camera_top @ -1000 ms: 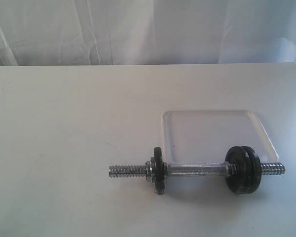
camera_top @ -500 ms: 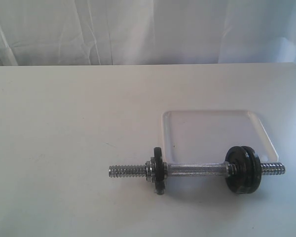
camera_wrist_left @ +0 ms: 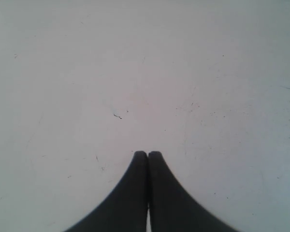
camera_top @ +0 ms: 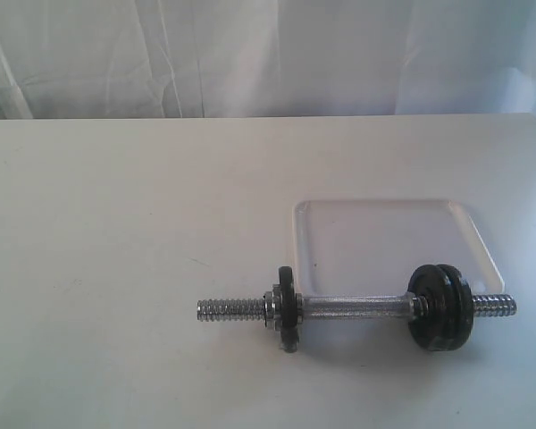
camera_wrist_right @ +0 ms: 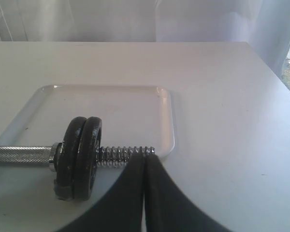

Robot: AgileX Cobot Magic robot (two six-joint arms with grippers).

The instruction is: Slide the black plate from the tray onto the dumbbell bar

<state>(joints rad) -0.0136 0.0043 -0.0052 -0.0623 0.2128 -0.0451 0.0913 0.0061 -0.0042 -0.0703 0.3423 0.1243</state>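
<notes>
Right wrist view shows the right gripper (camera_wrist_right: 145, 157) pinched shut on nothing, its tips close by the threaded end of the dumbbell bar (camera_wrist_right: 121, 155); the left gripper (camera_wrist_left: 147, 153) is likewise closed and empty over bare table (camera_wrist_left: 145, 72). The black plate (camera_wrist_right: 93, 145) appears already on the bar, so the arm should back straight off without nudging the rod lying over the rim of the tray (camera_wrist_right: 170, 125). The plate is glossy with a raised rim, upright against a matching disc (camera_wrist_right: 73, 154).
</notes>
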